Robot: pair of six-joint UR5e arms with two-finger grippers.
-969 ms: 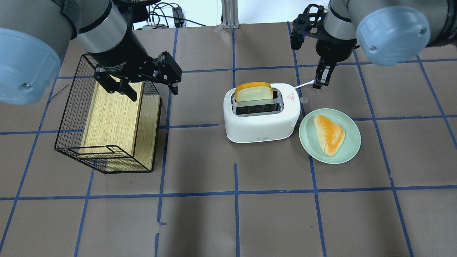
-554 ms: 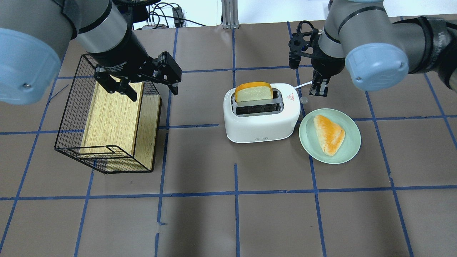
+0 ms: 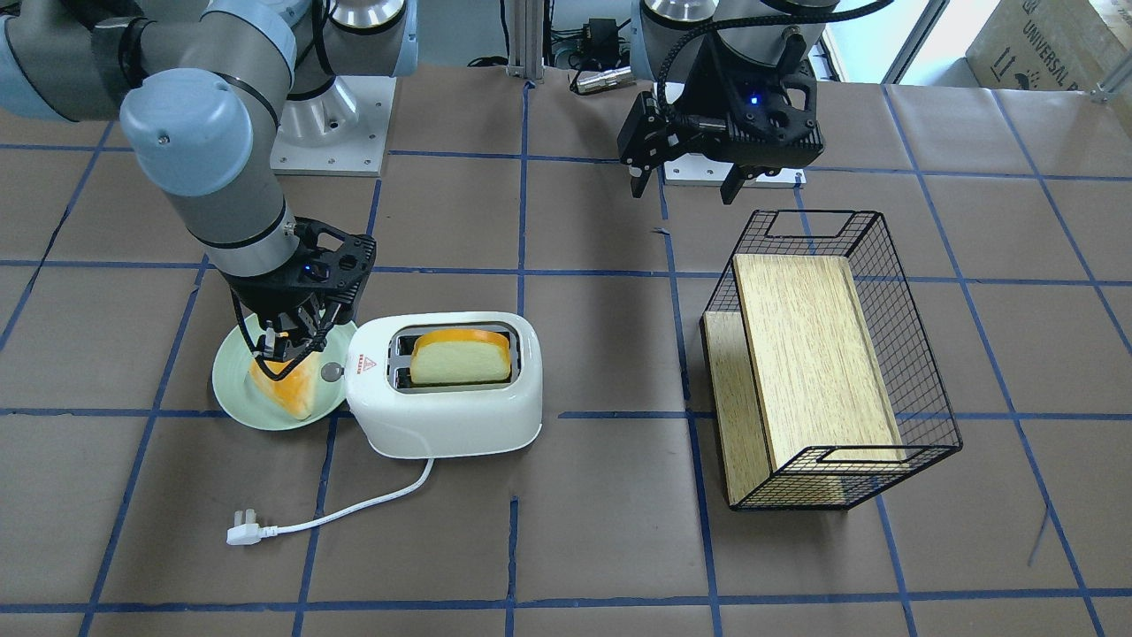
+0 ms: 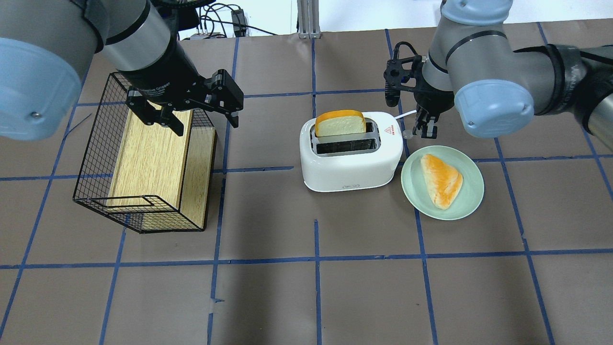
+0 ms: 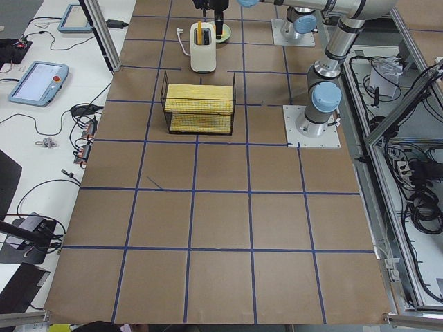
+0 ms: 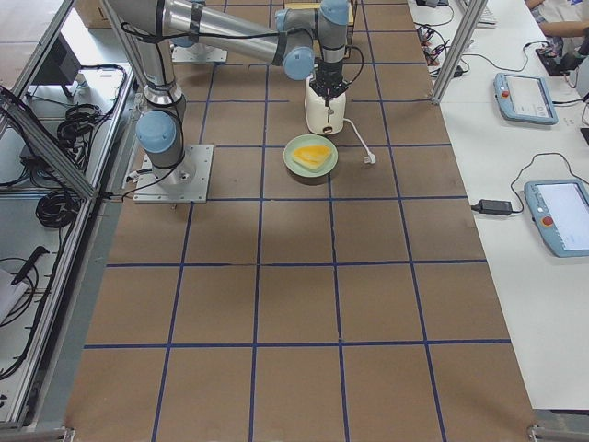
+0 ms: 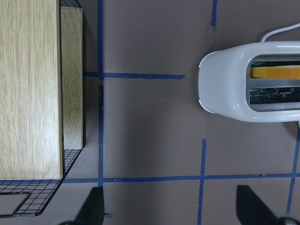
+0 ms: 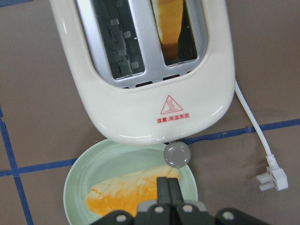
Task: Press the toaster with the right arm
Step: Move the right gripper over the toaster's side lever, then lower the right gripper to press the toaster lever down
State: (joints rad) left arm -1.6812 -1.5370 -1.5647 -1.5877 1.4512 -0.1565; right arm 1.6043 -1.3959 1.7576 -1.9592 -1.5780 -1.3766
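Note:
The white toaster [image 4: 352, 160] stands mid-table with an orange-crusted bread slice [image 4: 340, 123] upright in its far slot; it also shows in the front view [image 3: 442, 416] and the right wrist view [image 8: 150, 103]. Its grey knob [image 8: 177, 153] sticks out from the end with the red triangle label. My right gripper [image 4: 424, 128] is shut and empty, hanging just beyond that end, its fingertips [image 8: 168, 183] close above and beside the knob, over the plate's rim. My left gripper [image 4: 205, 122] is open and empty above the wire basket.
A pale green plate [image 4: 474, 191] with a triangular bread piece [image 4: 441, 179] sits right next to the toaster's knob end. A black wire basket [image 4: 91, 158] holding a wooden box stands at the left. The toaster's white cord and plug [image 3: 243, 533] lie on the far side.
My right gripper has come down and in toward the toaster's knob end, from beside the cord to just over the knob. The left arm has not moved.

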